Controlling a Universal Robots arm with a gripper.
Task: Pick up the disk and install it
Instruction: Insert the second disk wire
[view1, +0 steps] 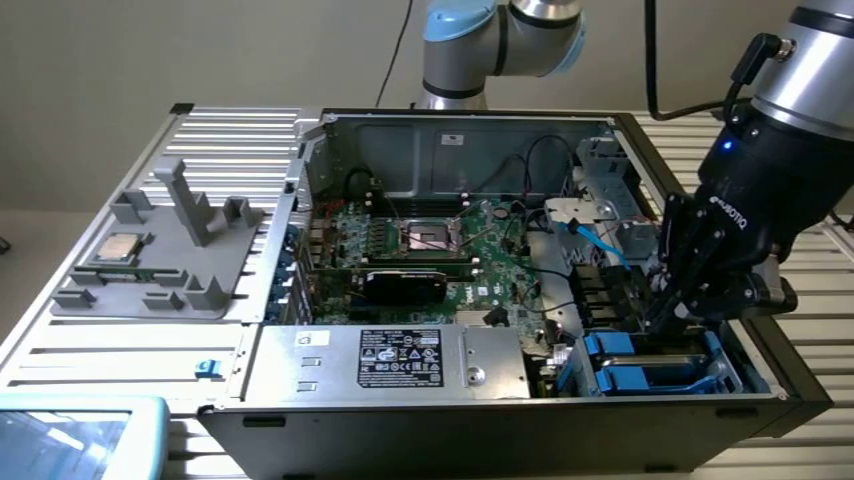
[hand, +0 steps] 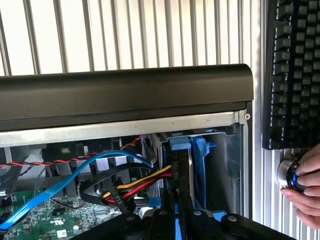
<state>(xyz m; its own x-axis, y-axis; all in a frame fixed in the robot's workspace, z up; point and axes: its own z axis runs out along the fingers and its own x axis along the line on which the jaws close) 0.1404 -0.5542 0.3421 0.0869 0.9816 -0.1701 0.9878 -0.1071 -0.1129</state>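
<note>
Down at the drive bay corner of the open computer case (view1: 441, 250), the tool (view1: 663, 322) is buried among the blue carriers, and we're right in the thick of the install. Its fingers are drawn close together, pinching the top edge of the disk (hand: 181, 165), which stands on edge in its blue plastic carrier inside the bay. From the wrist view you can see that thin dark slab with blue trim running straight down between the fingers, so the grip looks real, though how deep the disk is seated in its slot is hard to judge from here.

Just beside the disk, toward the motherboard (view1: 441, 250) side of the case, a bundle of yellow, red and black power wires (hand: 142, 182) and a blue data cable (hand: 75, 177) loop right up to the bay. That's the worry: if the carrier goes down off-line, it could snag those wires or trap one under its edge. A slight tilt would also jam the blue tabs against the bay wall, and a narrow pinch on a thin edge could let the disk slip or twist.

Next to the disk in the bay sits another blue-fronted drive (view1: 625, 378). Outside the case, on the slatted desk (view1: 120, 350), a keyboard (hand: 295, 70) lies flat, and a person's hand (hand: 307, 185) rests on a round silver button (hand: 289, 175) near it.
</note>
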